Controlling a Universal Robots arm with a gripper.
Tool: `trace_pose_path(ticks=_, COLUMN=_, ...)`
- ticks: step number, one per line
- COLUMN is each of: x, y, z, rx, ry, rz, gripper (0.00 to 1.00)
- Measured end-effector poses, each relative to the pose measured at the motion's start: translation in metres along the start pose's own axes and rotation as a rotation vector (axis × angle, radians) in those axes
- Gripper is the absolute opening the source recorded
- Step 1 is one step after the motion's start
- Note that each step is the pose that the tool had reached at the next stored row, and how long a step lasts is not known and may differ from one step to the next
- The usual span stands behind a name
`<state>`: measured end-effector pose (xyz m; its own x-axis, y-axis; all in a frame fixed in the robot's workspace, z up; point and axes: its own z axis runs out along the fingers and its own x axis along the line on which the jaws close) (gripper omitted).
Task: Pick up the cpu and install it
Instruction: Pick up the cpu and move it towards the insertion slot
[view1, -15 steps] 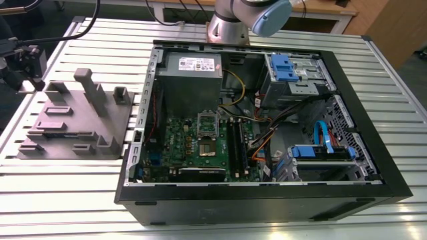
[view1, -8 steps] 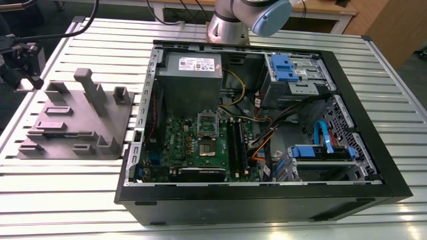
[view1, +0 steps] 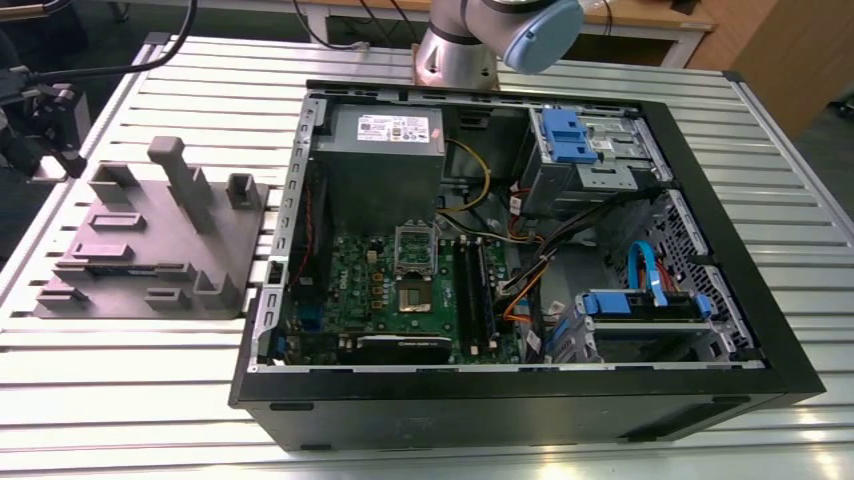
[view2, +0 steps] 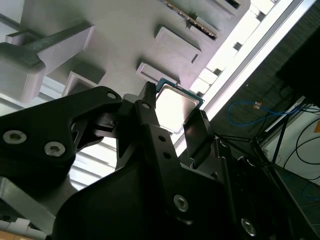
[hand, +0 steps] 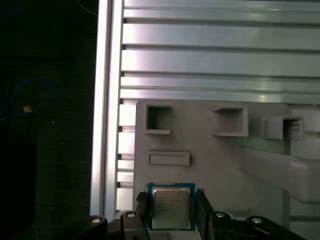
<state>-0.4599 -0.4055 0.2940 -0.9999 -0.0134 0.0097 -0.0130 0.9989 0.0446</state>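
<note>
Closest to us is the black gripper (view2: 175, 114), its two fingers (view2: 150, 107) closed on the chip (view2: 176, 106). In both wrist views we see them pressed against two opposite edges, one on each side. The chip (hand: 171, 208) shows its silver top and thin darker rim between the fingers (hand: 141, 206) of the gripper (hand: 171, 215).

Just past the chip is the grey plastic holder (hand: 215, 150), with a shallow rectangular pocket (hand: 169, 158) nearest and three boxy recesses further out. Under the holder runs the ribbed aluminium table (hand: 220, 60). Beyond the table's edge the floor is dark, with a loop of blue cable (hand: 30, 95).

In the exterior view, taking the open computer case (view1: 534, 405) as the dial's centre, the gripper (view1: 40, 120) hangs at about ten o'clock, by the table's edge. The holder (view1: 147, 240) sits at nine o'clock, between gripper and case. Inside the case we see the green board (view1: 387, 300) with a silver socket frame (view1: 415, 248) in its middle, well apart from the chip. A grey box (view1: 380, 150) sits at twelve o'clock of the board, with the arm's base (view1: 461, 55) beyond it.
</note>
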Motion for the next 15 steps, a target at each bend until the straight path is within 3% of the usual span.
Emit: trace_pose_path(ticks=15, x=0.0000, y=0.0001, z=-0.0030, rx=0.0000, ry=0.0000, rz=0.000, gripper=0.47)
